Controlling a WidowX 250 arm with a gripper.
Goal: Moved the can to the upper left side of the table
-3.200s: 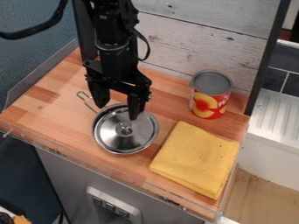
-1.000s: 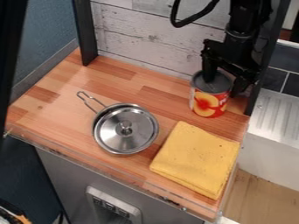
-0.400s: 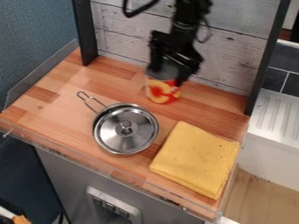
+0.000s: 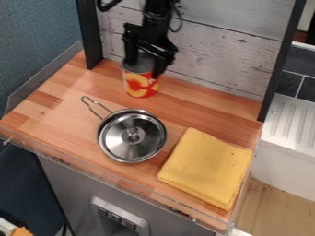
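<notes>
The step in hand looks to be carrying the can (image 4: 141,86) toward the upper left of the desk (image 4: 64,103), and the can is beyond the pot (image 4: 117,112), toward the back of the desk. The gripper (image 4: 145,67) has the can clasped by its upper part, a finger on either side, and the can looks close to upright. To do this well, the grip should remain firm and even while the can travels sideways and a little farther back, keeping to the far side of the pot so that its base clears the handle (image 4: 92,105). The cloth (image 4: 206,168), on the other side of the pot from the handle, should be no bother. Over the chosen spot, the can wants lowering straight down until its base sits flat; only then should the fingers part, evenly, and the arm (image 4: 159,18) rise straight up, lest a finger drag on the rim and tip it. Whether the base touches the desk or hangs just above it is hard to tell from this slant. The gripper covers much of the can's top, the can's back is hidden, and the arm is cut off at the view's upper edge.
</notes>
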